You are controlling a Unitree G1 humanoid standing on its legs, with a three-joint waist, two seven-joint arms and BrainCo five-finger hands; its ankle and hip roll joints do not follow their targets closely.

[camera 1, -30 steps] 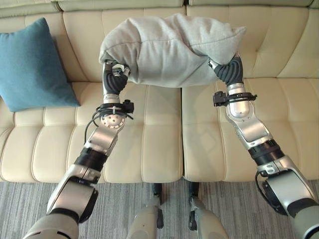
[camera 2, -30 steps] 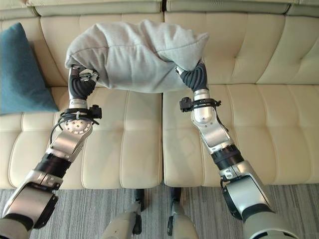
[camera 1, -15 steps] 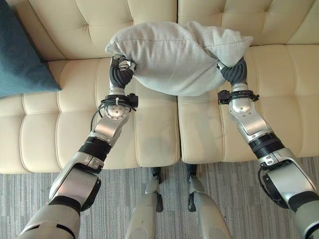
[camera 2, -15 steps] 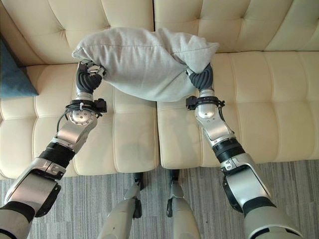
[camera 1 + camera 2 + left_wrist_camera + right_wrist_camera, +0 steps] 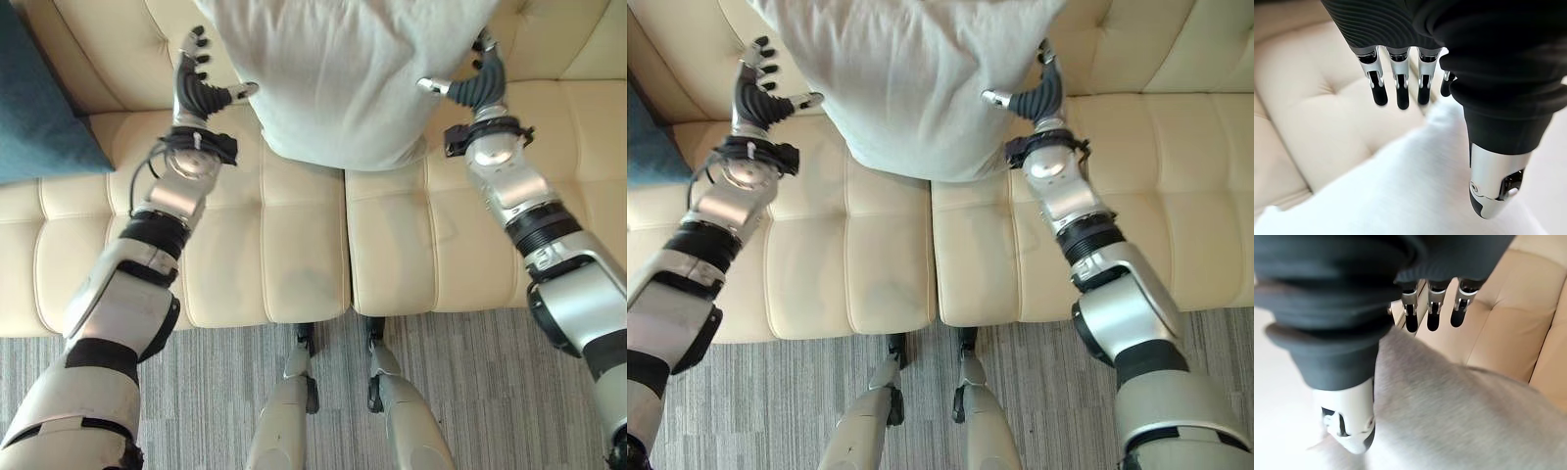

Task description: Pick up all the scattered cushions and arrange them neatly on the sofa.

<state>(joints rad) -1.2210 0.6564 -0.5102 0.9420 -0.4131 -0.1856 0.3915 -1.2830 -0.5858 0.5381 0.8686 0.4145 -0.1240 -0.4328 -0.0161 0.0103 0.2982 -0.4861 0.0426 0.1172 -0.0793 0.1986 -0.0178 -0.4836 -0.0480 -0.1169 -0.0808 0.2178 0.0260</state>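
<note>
A grey cushion (image 5: 343,78) stands on the cream sofa (image 5: 294,245), its lower edge on the seat over the middle seam, leaning toward the backrest. My left hand (image 5: 196,83) is open just left of it, fingers (image 5: 1396,83) straight, thumb tip at the cushion's edge. On the cushion's other side my right hand (image 5: 480,83) is open too, with straight fingers (image 5: 1430,308) and the thumb against the fabric (image 5: 1459,416). A teal cushion (image 5: 39,108) leans on the backrest at the sofa's left.
The sofa's seat runs wide to both sides of the grey cushion. Grey striped carpet (image 5: 470,392) lies in front of the sofa's front edge.
Both hands have opened and let go of the grey cushion, which has gone from hanging between them to resting on the seat by the backrest. The camera has tipped downward.
</note>
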